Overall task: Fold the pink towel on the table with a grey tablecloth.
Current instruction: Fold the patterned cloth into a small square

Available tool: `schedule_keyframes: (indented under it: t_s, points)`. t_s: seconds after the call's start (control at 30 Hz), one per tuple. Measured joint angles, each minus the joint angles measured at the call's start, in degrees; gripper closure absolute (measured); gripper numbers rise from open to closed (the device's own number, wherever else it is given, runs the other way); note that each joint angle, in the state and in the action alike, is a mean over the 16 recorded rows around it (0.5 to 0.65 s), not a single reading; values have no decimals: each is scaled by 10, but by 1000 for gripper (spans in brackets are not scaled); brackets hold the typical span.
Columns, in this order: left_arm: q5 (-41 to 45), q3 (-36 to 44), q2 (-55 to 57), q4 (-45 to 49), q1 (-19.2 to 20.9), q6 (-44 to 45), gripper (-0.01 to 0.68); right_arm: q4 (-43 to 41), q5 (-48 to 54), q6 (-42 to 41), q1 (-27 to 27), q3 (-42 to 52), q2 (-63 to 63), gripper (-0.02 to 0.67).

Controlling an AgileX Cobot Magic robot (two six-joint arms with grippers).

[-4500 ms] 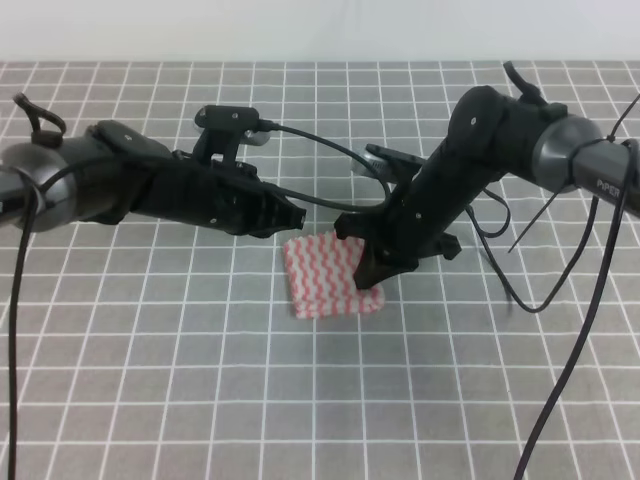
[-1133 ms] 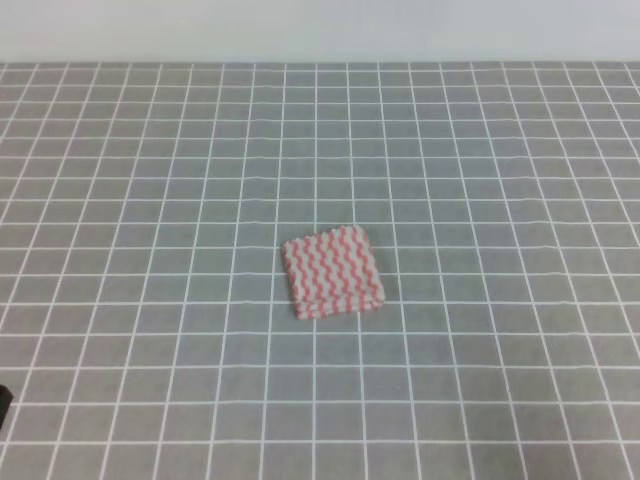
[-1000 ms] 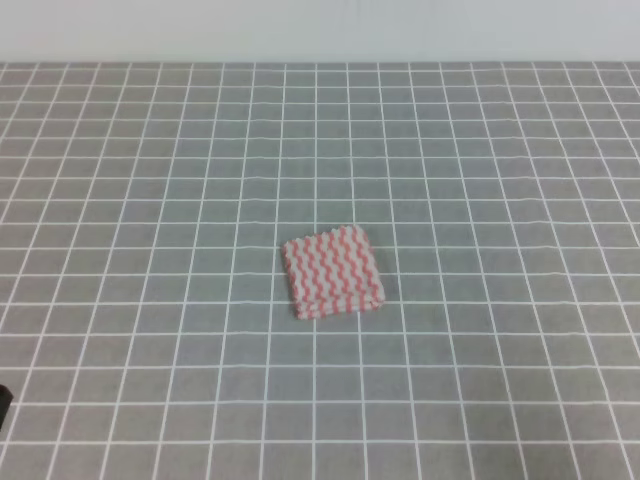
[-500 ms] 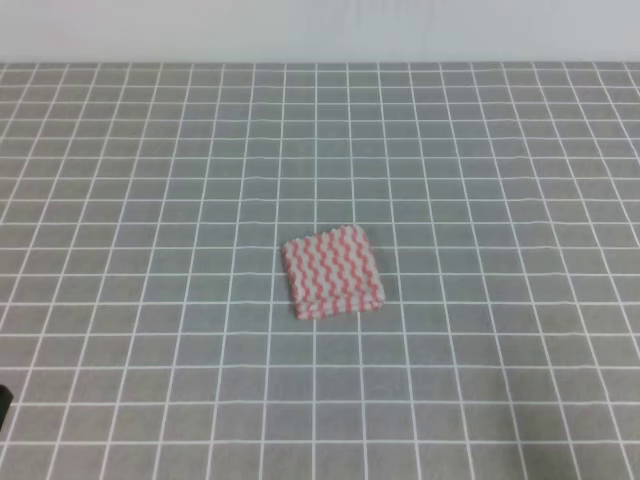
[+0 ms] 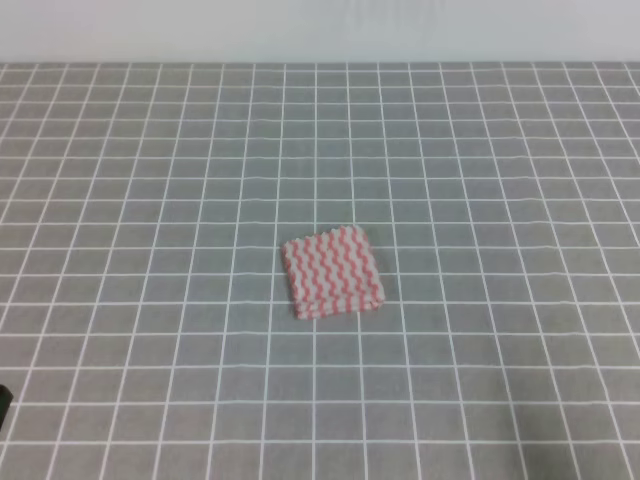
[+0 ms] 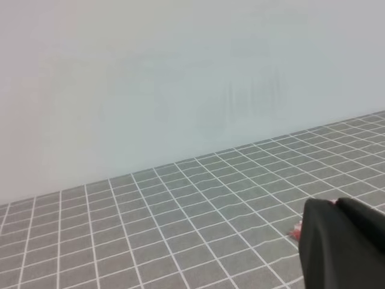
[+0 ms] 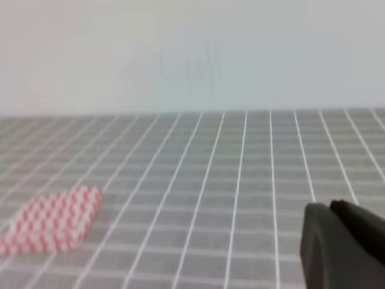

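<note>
Pink-and-white zigzag cloth: the pink towel [image 5: 333, 272], one item, lying as a small layered square near the middle of the grey gridded worktop [image 5: 150, 200]. Both arms, over it seconds ago, are gone from the high view. Left gripper [image 6: 346, 244] and right gripper [image 7: 340, 247] show closed together, empty, well apart from the towel. Judgement: folding complete.

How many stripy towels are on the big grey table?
1. The pink towel lies folded into a small square near the middle of the table with a grey tablecloth. No other cloth shows, though the pictures do not cover the whole table.
</note>
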Motion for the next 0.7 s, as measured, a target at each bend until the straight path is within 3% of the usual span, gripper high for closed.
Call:
schedule_keyframes:
  t_s: [0.23, 0.4, 0.53, 0.7]
  points:
    - [-11, 0, 0, -1, 0, -3, 675, -50, 62, 27, 0, 0, 0, 665]
    - [-29, 0, 0, 70, 0, -71, 676, -71, 97, 46, 0, -1, 0, 665]
    - [-35, 0, 1, 224, 0, -225, 676, -74, 109, 51, 0, -1, 0, 665]
    - [-5, -2, 1, 519, 0, -516, 676, -73, 111, 51, 0, -1, 0, 665]
